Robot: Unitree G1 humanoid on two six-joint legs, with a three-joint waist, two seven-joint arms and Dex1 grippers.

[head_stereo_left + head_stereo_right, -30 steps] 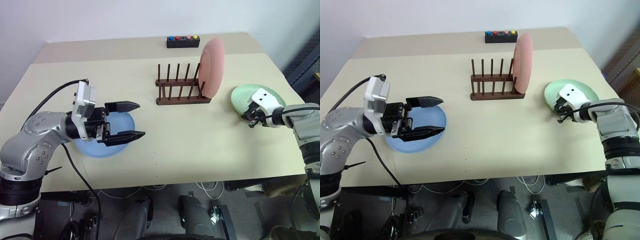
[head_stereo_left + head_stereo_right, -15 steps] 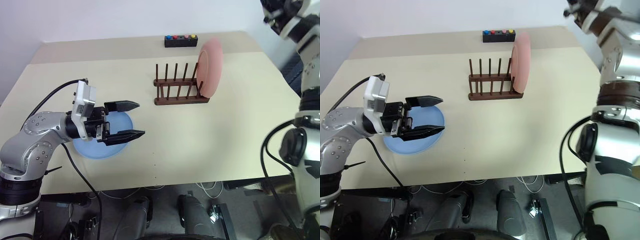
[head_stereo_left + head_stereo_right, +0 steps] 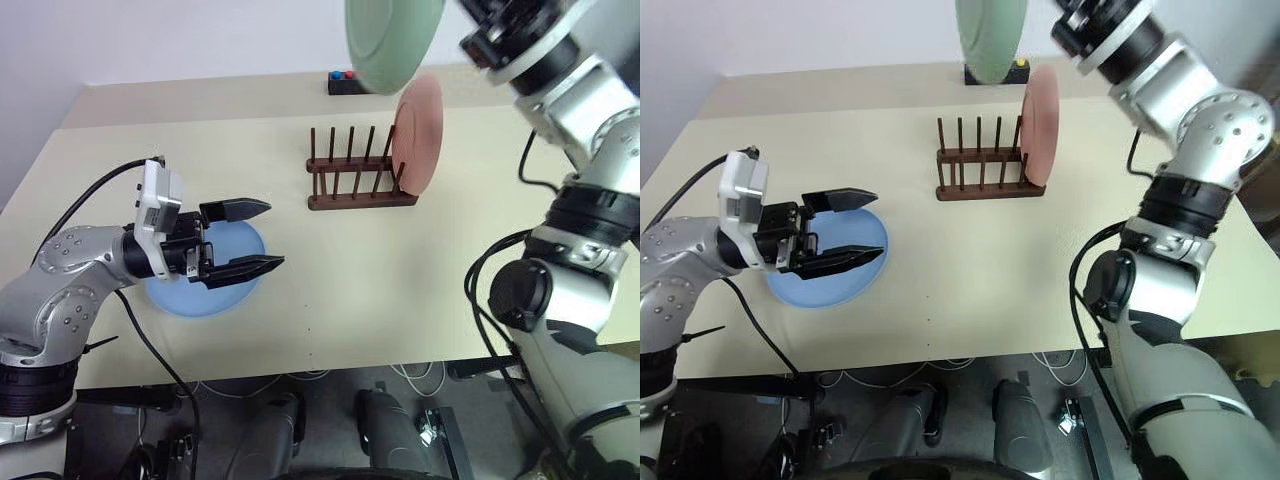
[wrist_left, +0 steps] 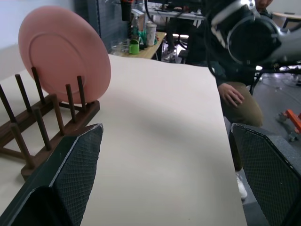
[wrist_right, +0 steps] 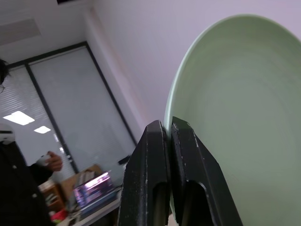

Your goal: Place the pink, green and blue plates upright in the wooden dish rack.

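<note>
Right tool (image 5: 165, 141) is clamped on the green plate's (image 3: 392, 40) rim at the frame's top. Left tool (image 3: 258, 237) gapes wide, empty, over the blue plate (image 3: 182, 292) at lower left.

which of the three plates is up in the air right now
The green plate, pinched at its rim by the right gripper. The pink plate stands in the rack; the blue plate lies flat.

I can't see the top of the green plate (image 3: 393, 40); the picture's edge cuts it off, and the plate hides part of the black button box (image 3: 341, 82). My left tool (image 3: 252, 237) covers part of the blue plate (image 3: 205, 293). The pink plate (image 3: 418, 132) hides the rack's (image 3: 358, 178) end pegs.
</note>
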